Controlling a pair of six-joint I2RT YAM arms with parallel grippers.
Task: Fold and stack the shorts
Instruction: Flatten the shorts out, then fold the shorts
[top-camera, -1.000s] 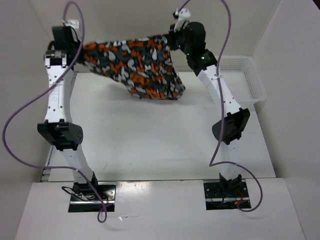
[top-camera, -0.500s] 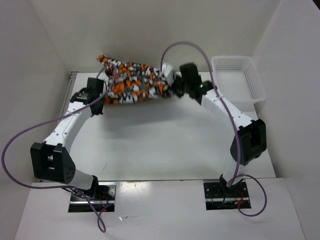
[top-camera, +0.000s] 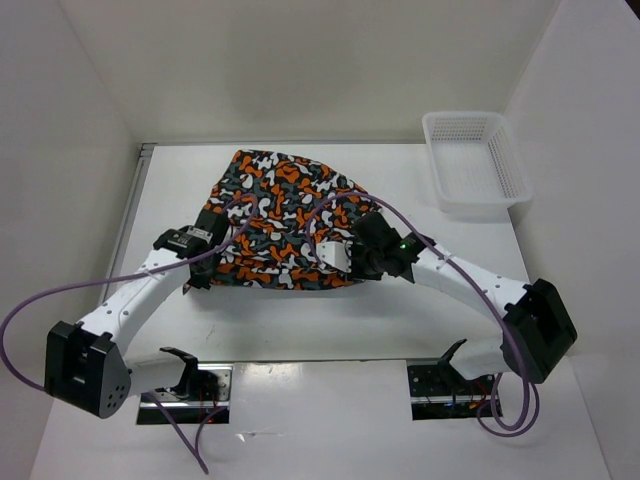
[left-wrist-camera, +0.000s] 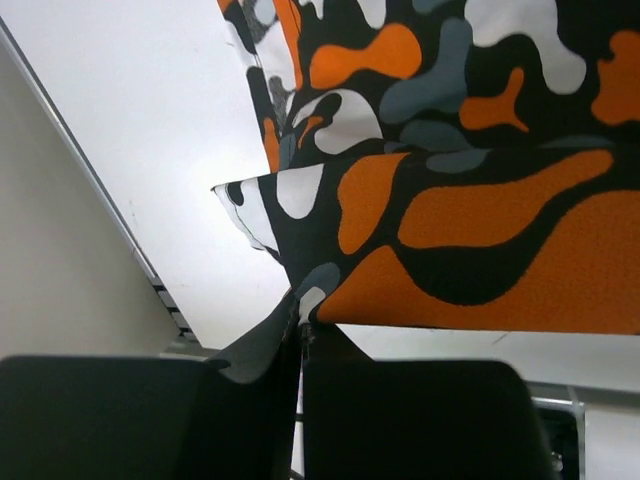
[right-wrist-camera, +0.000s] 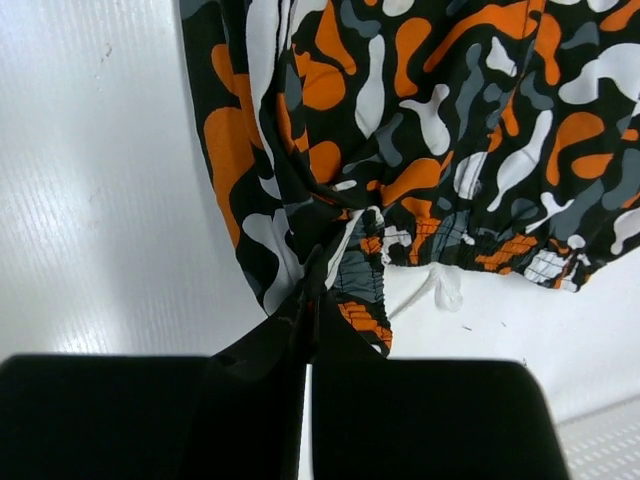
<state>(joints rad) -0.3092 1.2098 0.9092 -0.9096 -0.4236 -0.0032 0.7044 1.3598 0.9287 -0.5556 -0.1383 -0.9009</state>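
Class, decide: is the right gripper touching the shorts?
Touching. The right wrist view shows the right gripper shut, its fingers pinching a fold of the shorts.

It has the look of a robotics lab test cell. A bare white table (top-camera: 300, 320) is boxed in by plain white panels (top-camera: 300, 70). Two arms are bolted to metal base plates (top-camera: 185, 392) at the near edge, with purple cables (top-camera: 60, 292) looping loose. A white mesh basket (top-camera: 475, 165) sits in the far corner.

basket (top-camera: 470, 172) blocks far right; shorts (top-camera: 285, 222) cover centre.
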